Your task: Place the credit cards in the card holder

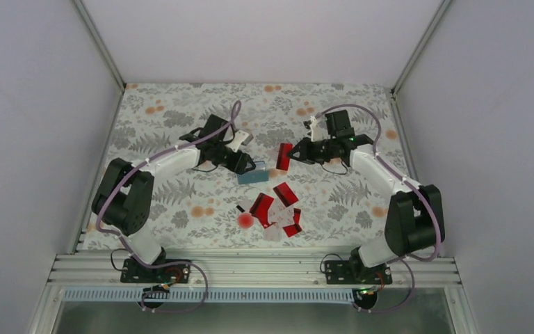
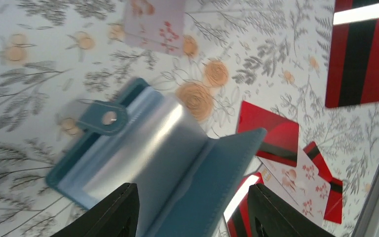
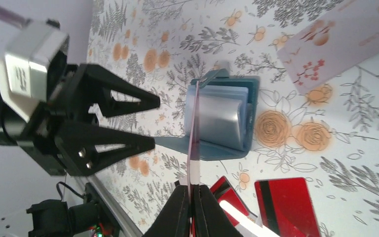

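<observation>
Credit cards [image 1: 280,209] are scattered in a loose, partly overlapping group between the middle of the table [image 1: 181,111] and its near edge. Most are red with a black stripe, and a few are white or pale with a red flower print.

One red card [image 1: 284,156] is held off the table, clamped between the closed fingers of the right gripper [image 3: 192,190]. In the right wrist view it is seen edge-on, with its free end pointed at the card holder [image 1: 254,175], but whether it touches the holder cannot be told.

The teal card holder is found close to the middle of the table. It is spread open, so that its clear plastic sleeves and snap tab are shown and one cover is raised at a tilt.

A pale card [image 3: 335,44] with a flower print is laid flat near the holder, apart from it, on the side away from the loose group.

The left gripper [image 3: 155,122] is placed just beside the holder with its jaws partly open and nothing gripped. The raised cover is seen between its fingers in the left wrist view.

A small round red blob [image 1: 245,220] and a tiny black piece [image 1: 240,208] are seen at the left of the loose group.
</observation>
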Controlling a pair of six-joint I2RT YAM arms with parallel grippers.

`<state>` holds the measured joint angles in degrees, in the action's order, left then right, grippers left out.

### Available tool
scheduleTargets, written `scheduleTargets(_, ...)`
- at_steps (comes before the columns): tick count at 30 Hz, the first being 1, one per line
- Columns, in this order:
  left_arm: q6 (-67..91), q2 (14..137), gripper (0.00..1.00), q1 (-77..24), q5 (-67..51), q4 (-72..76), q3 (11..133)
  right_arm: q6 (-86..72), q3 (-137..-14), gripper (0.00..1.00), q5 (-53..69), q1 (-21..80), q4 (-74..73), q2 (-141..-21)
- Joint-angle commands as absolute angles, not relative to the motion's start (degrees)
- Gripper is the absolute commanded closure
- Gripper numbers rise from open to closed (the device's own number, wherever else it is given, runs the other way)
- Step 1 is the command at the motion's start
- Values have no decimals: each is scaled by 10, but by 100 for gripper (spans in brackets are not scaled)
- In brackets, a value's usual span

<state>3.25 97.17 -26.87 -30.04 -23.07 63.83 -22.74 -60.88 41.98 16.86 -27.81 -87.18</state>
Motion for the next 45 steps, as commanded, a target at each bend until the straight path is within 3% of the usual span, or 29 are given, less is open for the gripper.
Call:
scheduleTargets(1, -17, 965, 44, -304, -262, -244, 636, -214, -637, 96, 357, 170, -347, -844)
scheduleTargets(7, -38, 974, 44, -329, -226, -257, 647, -209, -637, 96, 348, 169, -365, -829)
scheduleTargets(11, -43, 982, 49, -345, -202, -261, 647, -210, -631, 96, 346, 168, -368, -820)
scheduleTargets(21, -27, 995, 89, -376, -99, -273, 659, -208, -628, 96, 341, 165, -371, -805)
scheduleTargets(24, 2, 995, 95, -377, -45, -283, 664, -209, -628, 96, 339, 164, -369, -804)
scheduleTargets(30, 155, 1025, 94, -378, 137, -377, 714, -211, -627, 96, 338, 165, -363, -804)
scheduleTargets(33, 237, 1062, 92, -378, 146, -426, 742, -213, -627, 96, 337, 164, -360, -808)
scheduleTargets(35, 275, 1076, 85, -378, 132, -434, 752, -213, -628, 96, 333, 165, -360, -811)
scheduleTargets(39, 282, 1077, 59, -380, 86, -427, 766, -213, -630, 96, 327, 164, -365, -811)
scheduleTargets(45, 237, 1013, 53, -362, 34, -412, 759, -215, -622, 96, 313, 165, -373, -794)
